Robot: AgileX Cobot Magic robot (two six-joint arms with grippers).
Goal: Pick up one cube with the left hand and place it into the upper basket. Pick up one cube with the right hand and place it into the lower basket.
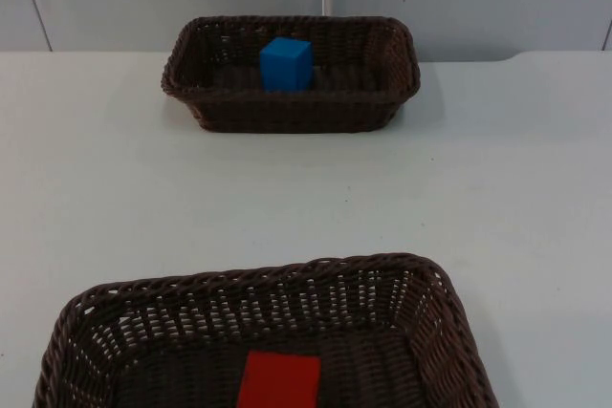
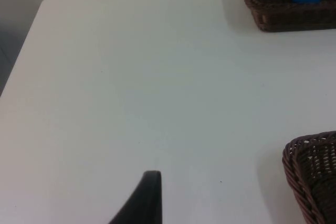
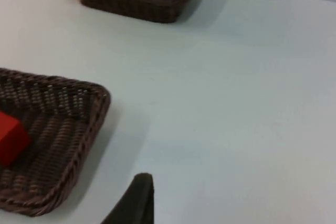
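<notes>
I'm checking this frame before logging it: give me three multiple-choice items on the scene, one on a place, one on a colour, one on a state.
1. Where is the blue cube?
A. in the upper basket
B. on the table
C. in the lower basket

2. What colour is the cube in the lower basket?
A. green
B. red
C. yellow

3. How does the blue cube stand?
A. held by a gripper
B. resting free in its basket
C. balanced on the rim

Answers: 1 A, it sits inside the far basket. 2 B, the red cube lies on its floor. 3 B, nothing touches it.
</notes>
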